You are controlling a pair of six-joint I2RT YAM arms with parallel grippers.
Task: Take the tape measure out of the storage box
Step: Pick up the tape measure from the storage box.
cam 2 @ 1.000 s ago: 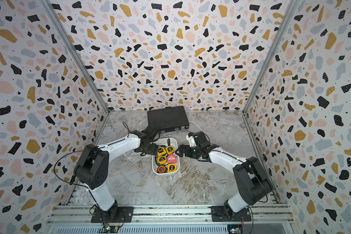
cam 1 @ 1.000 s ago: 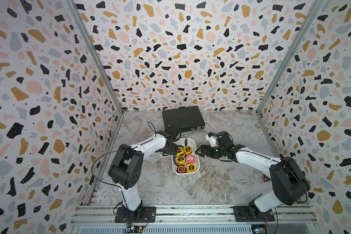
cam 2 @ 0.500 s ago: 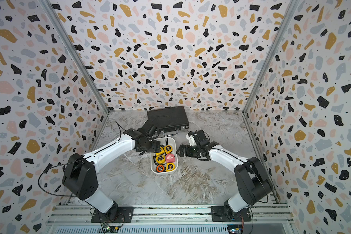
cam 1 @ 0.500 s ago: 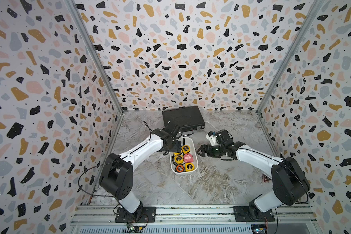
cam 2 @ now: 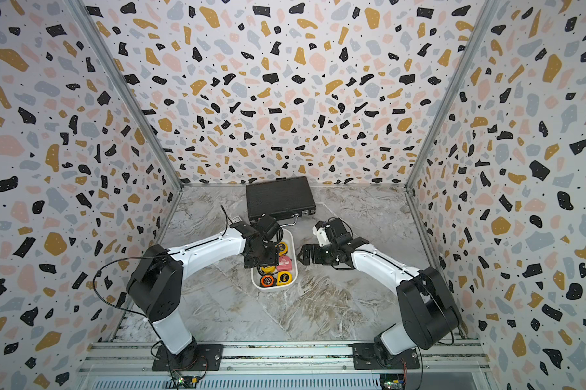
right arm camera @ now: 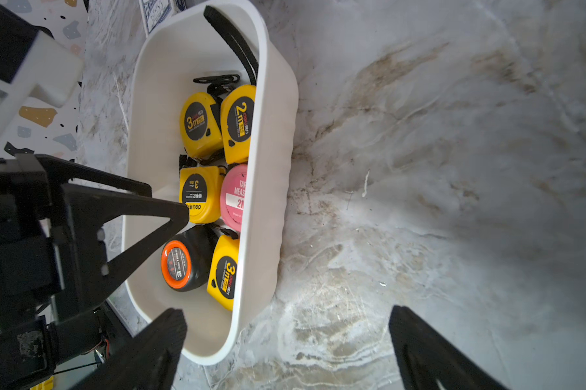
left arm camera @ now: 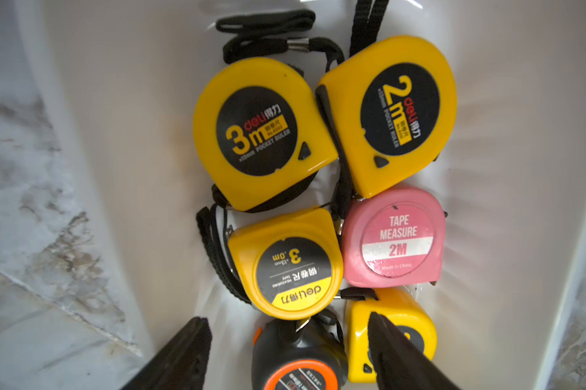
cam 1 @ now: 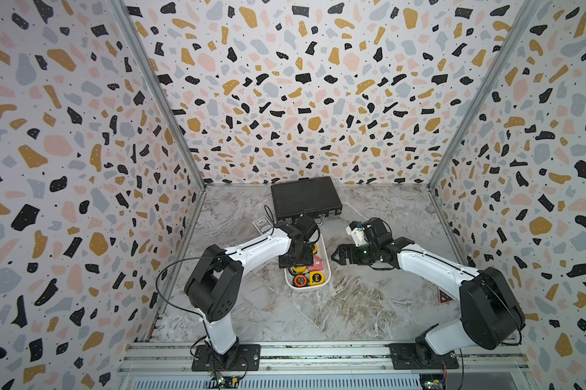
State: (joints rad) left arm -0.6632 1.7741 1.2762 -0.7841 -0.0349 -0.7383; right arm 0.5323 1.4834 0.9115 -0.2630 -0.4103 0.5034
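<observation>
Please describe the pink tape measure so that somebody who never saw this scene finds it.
In front of the black briefcase lies the white storage box holding three pairs of tape measures. The pink tape measure is in the middle pair, on the right arm's side. Only it is pink; its neighbours are yellow.

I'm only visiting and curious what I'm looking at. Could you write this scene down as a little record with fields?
Surface: marble-patterned table
Container: white storage box, open-topped, between the two arms
Contents: four yellow tape measures, one pink tape measure, one black-and-orange tape measure
Left arm: left gripper open over the storage box, jaws above the tape measures
Right arm: right gripper open beside the storage box, holding nothing
Behind: closed black briefcase
</observation>
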